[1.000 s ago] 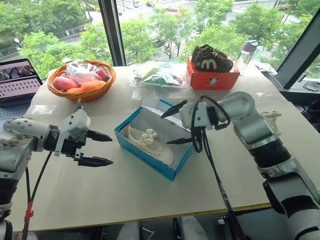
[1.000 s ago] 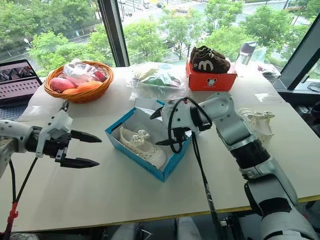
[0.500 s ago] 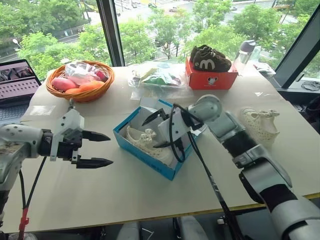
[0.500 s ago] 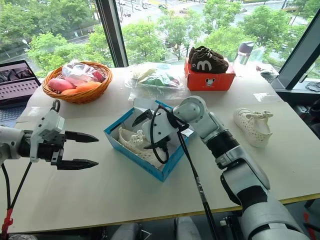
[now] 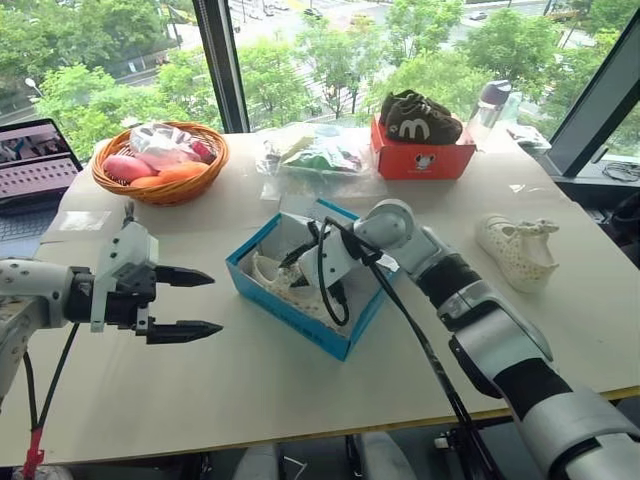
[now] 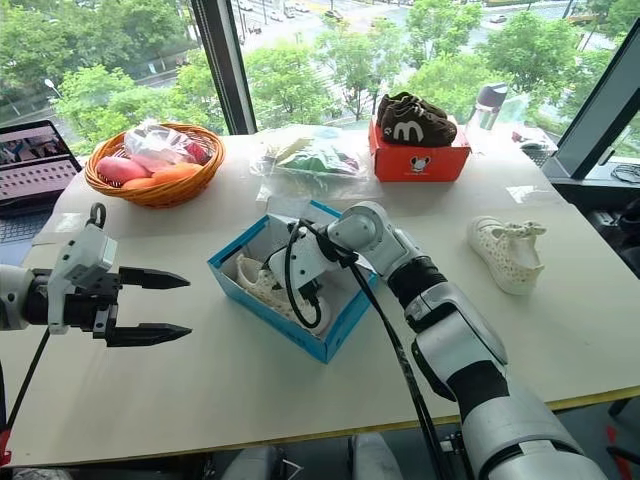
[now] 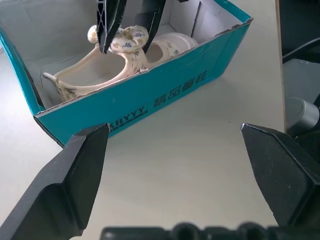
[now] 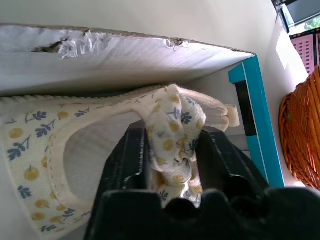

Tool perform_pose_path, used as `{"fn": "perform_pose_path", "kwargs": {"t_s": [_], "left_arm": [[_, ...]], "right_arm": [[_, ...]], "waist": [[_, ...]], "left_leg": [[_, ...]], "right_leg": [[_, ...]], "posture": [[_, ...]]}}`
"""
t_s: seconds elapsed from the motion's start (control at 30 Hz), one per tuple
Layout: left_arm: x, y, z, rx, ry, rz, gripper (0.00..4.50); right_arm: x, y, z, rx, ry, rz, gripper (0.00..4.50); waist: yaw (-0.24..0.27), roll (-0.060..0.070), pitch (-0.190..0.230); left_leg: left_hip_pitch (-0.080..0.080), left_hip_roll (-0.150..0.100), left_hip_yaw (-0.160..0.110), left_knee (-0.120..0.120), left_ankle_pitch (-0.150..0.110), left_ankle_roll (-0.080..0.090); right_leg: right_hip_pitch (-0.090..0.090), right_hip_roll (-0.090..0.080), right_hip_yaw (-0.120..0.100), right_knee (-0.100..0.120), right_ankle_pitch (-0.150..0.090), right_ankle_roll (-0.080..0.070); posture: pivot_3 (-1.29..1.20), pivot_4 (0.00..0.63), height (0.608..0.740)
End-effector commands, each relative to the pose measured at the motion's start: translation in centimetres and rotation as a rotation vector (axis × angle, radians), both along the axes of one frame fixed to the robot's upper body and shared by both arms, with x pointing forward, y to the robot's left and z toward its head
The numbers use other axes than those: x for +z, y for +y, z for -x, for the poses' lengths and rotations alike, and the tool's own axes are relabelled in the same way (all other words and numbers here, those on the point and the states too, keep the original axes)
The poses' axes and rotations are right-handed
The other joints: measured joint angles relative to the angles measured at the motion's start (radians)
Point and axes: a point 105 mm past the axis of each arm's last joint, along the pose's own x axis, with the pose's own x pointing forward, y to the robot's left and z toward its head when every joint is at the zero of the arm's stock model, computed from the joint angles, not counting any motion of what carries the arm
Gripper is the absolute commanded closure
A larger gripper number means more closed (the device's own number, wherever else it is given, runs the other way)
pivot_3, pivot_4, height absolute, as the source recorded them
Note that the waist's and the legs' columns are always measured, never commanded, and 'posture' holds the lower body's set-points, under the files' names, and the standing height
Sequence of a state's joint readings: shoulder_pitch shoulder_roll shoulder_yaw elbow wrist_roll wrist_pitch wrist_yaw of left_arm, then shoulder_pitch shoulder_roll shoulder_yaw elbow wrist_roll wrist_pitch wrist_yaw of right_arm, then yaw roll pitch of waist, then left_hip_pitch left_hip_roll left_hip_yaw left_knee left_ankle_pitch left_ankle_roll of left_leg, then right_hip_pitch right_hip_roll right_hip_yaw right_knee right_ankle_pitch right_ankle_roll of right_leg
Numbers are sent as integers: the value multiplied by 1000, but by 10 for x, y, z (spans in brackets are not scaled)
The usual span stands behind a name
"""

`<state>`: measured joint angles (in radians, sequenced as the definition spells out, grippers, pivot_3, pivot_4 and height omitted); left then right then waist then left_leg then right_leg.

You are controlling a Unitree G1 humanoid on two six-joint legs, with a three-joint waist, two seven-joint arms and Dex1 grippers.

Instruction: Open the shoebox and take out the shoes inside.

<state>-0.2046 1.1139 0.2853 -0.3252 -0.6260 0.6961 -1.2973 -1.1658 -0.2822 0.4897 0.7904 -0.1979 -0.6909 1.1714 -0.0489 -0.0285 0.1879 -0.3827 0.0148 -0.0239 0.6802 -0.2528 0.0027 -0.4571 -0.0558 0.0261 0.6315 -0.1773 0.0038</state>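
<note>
The blue shoebox stands open in the middle of the table. One cream shoe with a small bow lies inside it. My right gripper reaches down into the box, and its fingers are shut on the shoe's bow. From the left wrist view, the right gripper pinches that bow. The other shoe rests on the table to the right of the box. My left gripper hovers open left of the box, holding nothing.
A wicker basket of fruit sits at the back left, beside a laptop. A plastic bag, a red-orange box with dark sneakers and a bottle line the back edge.
My right gripper has pushed further down into the box and closed from wide open onto the shoe's bow. The left gripper has stayed open in about the same place.
</note>
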Motion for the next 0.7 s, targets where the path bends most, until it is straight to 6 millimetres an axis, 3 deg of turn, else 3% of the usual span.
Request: {"fn": "perform_pose_path", "kwargs": {"t_s": [0.03, 0.27, 0.43, 0.57, 0.7], "left_arm": [[9, -1, -1, -13, -47, -29, 0], [8, -5, -2, -39, -41, -21, 0], [10, -9, -9, -73, -47, -17, 0], [8, -14, -14, -109, -44, -9, 0], [5, -16, -19, -133, -36, -7, 0]], "right_arm": [[48, -6, 6, 16, -44, -199, 4455], [91, -30, 8, -82, -42, -366, 4492], [118, -63, 5, -212, 0, -410, 4492], [160, -129, -19, -473, -136, -447, 4492], [178, -208, -37, -760, -265, -415, 4492]], "waist": [[1, 0, 0], [3, 0, 0], [5, 0, 0], [12, 0, 0], [15, 0, 1]], "left_leg": [[0, 0, 0, 0, 0, 0], [-1, 0, 0, 0, 0, 0], [-1, 0, 0, 0, 0, 0], [-2, -1, 0, 0, 0, 0], [-3, -2, 0, -1, 0, 0]], "right_leg": [[0, 0, 0, 0, 0, 0], [0, 0, 0, 0, 0, 0], [0, 0, 0, 0, 0, 0], [0, -1, 0, -1, 0, 0], [0, -1, 0, -4, 0, 0]], "posture": [[0, 150, 740], [0, 150, 740], [0, 150, 740], [0, 150, 740], [0, 150, 740]]}}
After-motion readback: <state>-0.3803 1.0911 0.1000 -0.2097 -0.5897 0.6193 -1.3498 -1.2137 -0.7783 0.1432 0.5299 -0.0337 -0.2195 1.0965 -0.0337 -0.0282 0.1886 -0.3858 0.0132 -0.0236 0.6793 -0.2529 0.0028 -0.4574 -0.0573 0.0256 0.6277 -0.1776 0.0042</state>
